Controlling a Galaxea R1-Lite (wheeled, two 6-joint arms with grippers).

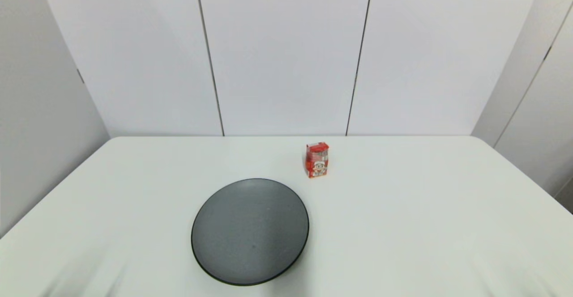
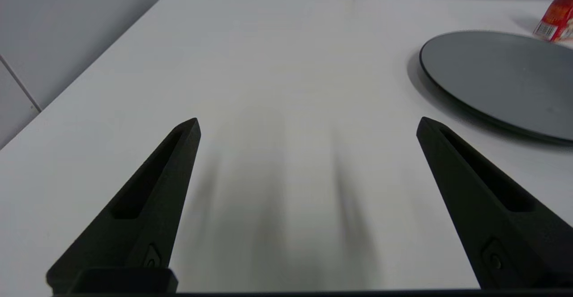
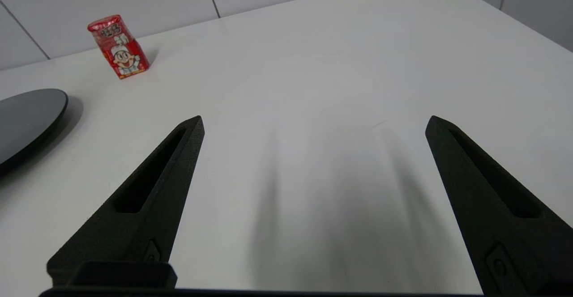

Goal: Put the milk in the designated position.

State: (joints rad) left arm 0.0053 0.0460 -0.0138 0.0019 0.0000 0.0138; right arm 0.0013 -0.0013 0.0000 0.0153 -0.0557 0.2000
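White tabletop (image 1: 403,225), plain, smooth, rounded far corners; faint grey shadow streaks at near edge in head view. Nearest on it: round dark grey plate (image 1: 250,231), flat, nothing on it, a bit left of centre. Beyond plate's far right rim, close but apart: milk (image 1: 317,159), small red carton, upright, white cartoon face toward robot. Behind table: pale wall panels (image 1: 286,55) w/ thin dark vertical seams, angled side walls L and R.

Both arms out of head view altogether. In left wrist view, plate (image 2: 497,78) cut off by frame edge, milk (image 2: 556,19) only a red corner w/ barcode showing past plate's far rim. In right wrist view, only one edge of plate (image 3: 29,118) visible; milk (image 3: 118,46) whole, print on top too small to read.

Left gripper (image 2: 308,125) low over bare table near left side, fingers (image 2: 152,198) spread wide, nothing between; milk well ahead, off to robot's right, beyond plate. Right gripper (image 3: 314,122) low over bare table on right side, fingers (image 3: 488,198) likewise spread wide, holding nothing; milk well apart, farther out and toward robot's left, nothing between but tabletop.
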